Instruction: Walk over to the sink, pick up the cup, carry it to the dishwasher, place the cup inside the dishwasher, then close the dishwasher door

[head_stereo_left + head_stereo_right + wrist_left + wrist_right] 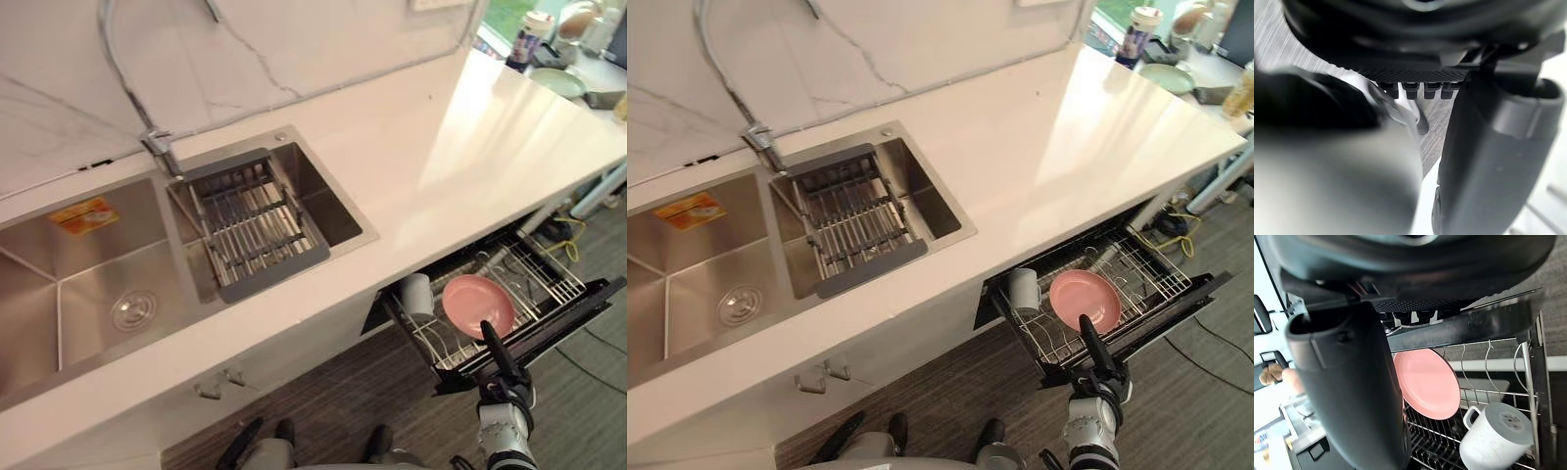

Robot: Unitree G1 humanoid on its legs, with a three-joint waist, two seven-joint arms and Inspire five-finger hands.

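Fingers [493, 345] of my right hand [506, 382] are straight and spread wide apart, pointing up at the black front panel of the pull-out dishwasher drawer [563, 315], toward its sink-side end. Nothing is pinched or carried. I can't confirm contact w/ the panel from the head cams, but the wrist cam shows it right in front of the hand. An open hand makes sense here: I judge the step in hand is a push to shut, not a grab.

Just past the panel is the steel wire rack [549, 274]. The round pink plate [477, 304] leans in it. Beside the plate, on the sink side, is the white ceramic cup w/ handle [1496, 433]. Its base faces my wrist cam, so it's tipped or mouth-down, can't tell which. So the cup is in the dishwasher, not in either hand. Placing looks done and only the door is left.

The drawer stands well out from under the pale stone countertop [470, 147], so it needs a long push. My worry is a push at one end skewing it.

Further left are the stainless steel double sink [59, 284] and the grey slatted drain rack [257, 230] across its right basin. I see no cup there.

Left hand [1493, 161] is idle, low over the grey floor. Can't tell its pose.
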